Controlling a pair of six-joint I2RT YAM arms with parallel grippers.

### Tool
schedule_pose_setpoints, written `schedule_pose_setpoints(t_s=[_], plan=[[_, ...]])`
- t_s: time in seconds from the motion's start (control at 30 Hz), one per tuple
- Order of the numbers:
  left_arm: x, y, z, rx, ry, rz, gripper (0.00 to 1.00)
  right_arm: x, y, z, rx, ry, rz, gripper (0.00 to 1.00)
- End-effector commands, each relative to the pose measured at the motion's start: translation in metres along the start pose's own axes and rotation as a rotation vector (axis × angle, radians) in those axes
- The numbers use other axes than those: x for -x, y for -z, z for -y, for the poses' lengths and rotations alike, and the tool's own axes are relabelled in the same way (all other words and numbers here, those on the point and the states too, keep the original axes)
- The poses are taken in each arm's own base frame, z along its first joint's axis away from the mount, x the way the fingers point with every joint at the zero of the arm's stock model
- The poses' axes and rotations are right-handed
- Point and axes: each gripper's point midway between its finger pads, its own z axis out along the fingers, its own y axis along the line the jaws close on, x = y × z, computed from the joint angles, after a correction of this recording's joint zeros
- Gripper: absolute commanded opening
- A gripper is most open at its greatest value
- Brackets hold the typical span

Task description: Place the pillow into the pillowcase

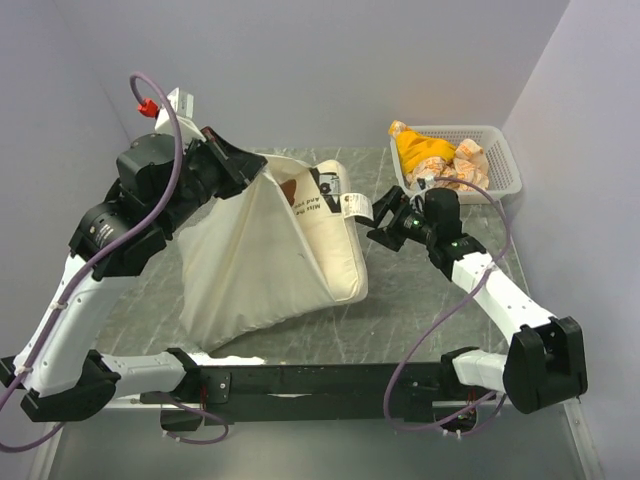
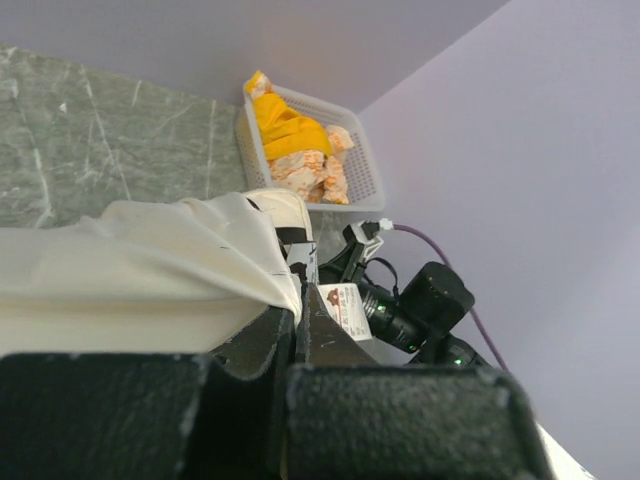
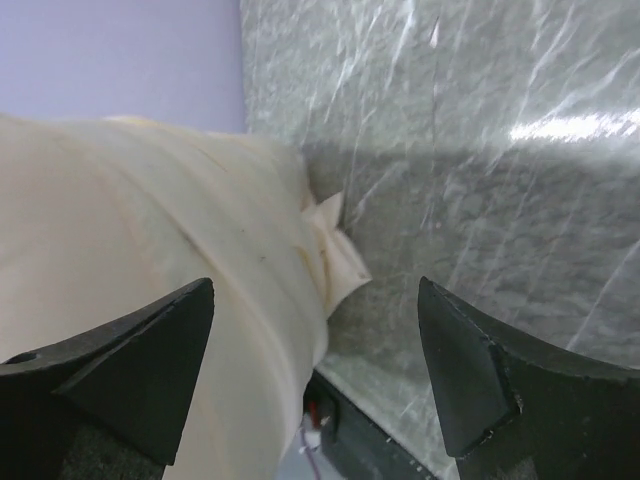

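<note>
The left gripper, pressed together, pinches the pillowcase up high; the pillow stands partly inside it; the right gripper, spread wide, is just beside the pillow's right edge.

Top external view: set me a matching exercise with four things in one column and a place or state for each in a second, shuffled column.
Things:
1. left gripper
2. right gripper
3. pillow
4. basket

Places or states:
A. open, near the pillow's right side
B. at the back right of the table, holding yellow and orange things
C. shut on a lifted edge of the pillowcase
D. shows a brown print with text

Pairs: 1-C, 2-A, 3-D, 4-B
</note>
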Motion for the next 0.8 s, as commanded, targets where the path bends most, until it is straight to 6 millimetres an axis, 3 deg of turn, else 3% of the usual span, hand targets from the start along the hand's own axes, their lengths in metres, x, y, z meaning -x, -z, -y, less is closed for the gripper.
schedule_pose_setpoints(t_s=[0.0, 0.07, 0.23, 0.3, 0.43, 0.63, 0.77], plan=[[0.052, 0.022, 0.063, -0.235, 0.058, 0.144, 0.01, -0.006, 0.034, -0.063, 0.217, 0.075, 0.007, 0.89], [0.053, 0.016, 0.071, -0.258, 0.06, 0.134, 0.01, -0.01, 0.059, -0.082, 0.265, 0.12, 0.035, 0.91], [0.048, -0.002, 0.089, -0.317, 0.077, 0.104, 0.01, -0.036, 0.08, -0.104, 0.314, 0.159, 0.001, 0.91], [0.045, -0.006, 0.096, -0.347, 0.082, 0.089, 0.01, -0.055, 0.078, -0.108, 0.307, 0.182, -0.051, 0.91], [0.042, -0.015, 0.102, -0.371, 0.102, 0.075, 0.01, -0.073, 0.055, -0.102, 0.268, 0.167, -0.097, 0.91], [0.038, -0.017, 0.1, -0.371, 0.121, 0.068, 0.01, -0.069, 0.04, -0.104, 0.235, 0.145, -0.074, 0.82], [0.044, -0.013, 0.099, -0.364, 0.125, 0.093, 0.01, -0.068, 0.035, -0.088, 0.159, 0.158, -0.036, 0.77]])
